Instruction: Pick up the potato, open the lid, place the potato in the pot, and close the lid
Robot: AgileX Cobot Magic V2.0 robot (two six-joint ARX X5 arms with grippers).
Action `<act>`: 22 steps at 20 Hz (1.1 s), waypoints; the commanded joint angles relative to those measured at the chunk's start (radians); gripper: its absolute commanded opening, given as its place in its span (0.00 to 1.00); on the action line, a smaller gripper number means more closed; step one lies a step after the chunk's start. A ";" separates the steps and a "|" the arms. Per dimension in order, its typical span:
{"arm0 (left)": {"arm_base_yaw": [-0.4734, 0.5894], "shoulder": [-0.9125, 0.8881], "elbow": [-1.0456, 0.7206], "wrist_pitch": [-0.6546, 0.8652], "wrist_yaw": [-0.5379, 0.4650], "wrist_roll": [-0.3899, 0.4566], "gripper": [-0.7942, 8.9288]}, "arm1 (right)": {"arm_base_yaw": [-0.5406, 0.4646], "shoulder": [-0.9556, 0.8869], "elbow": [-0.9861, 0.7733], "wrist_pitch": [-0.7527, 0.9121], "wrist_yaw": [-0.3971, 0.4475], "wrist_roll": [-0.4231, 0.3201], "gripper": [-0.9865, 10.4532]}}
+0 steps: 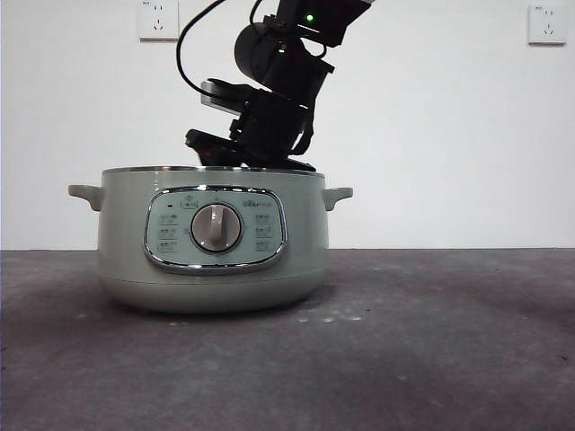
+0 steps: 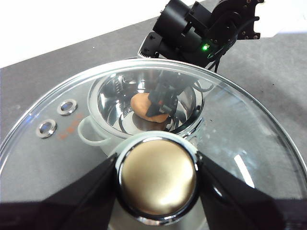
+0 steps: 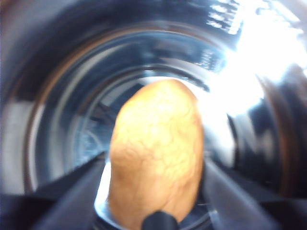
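Left wrist view, nearest first: the left pincer is clamped on the knob of the lid, its jaws pressed to either side, holding the lid up and clear of the pot. Beyond and below it, seen through the glass, the right pincer reaches down into the open pot with the potato gripped between its jaws. The right wrist view confirms this: the potato fills the gap between the jaws, the shiny inner wall all round. From the front, that arm dips behind the rim of the pot, which stands on the dark surface.

The step in hand looks to be placing the potato. Next, the right pincer would need to release it and rise clear; only then can the lid come down.
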 commanded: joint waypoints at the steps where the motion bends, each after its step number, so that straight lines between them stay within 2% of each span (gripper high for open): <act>1: 0.002 -0.011 0.006 0.044 0.008 -0.006 0.07 | 0.005 0.019 0.048 -0.019 0.001 0.002 0.47; 4: 0.002 -0.011 0.006 0.045 0.008 -0.006 0.07 | 0.004 0.017 0.202 -0.132 0.005 0.007 0.47; 11: 0.002 0.012 0.006 0.067 0.012 -0.006 0.07 | -0.012 0.017 0.620 -0.563 0.017 -0.013 0.47; 13: 0.002 0.017 0.006 0.068 0.012 -0.006 0.07 | -0.034 -0.014 0.627 -0.571 -0.008 0.004 0.46; 17: 0.002 0.021 0.006 0.070 0.012 -0.006 0.07 | -0.038 -0.111 0.609 -0.573 0.003 0.004 0.44; 20: 0.002 0.036 0.006 0.098 0.015 -0.005 0.07 | -0.038 -0.256 0.510 -0.573 0.005 0.003 0.44; 22: 0.001 0.055 0.006 0.125 0.016 -0.005 0.07 | -0.038 -0.385 0.381 -0.573 0.005 -0.004 0.44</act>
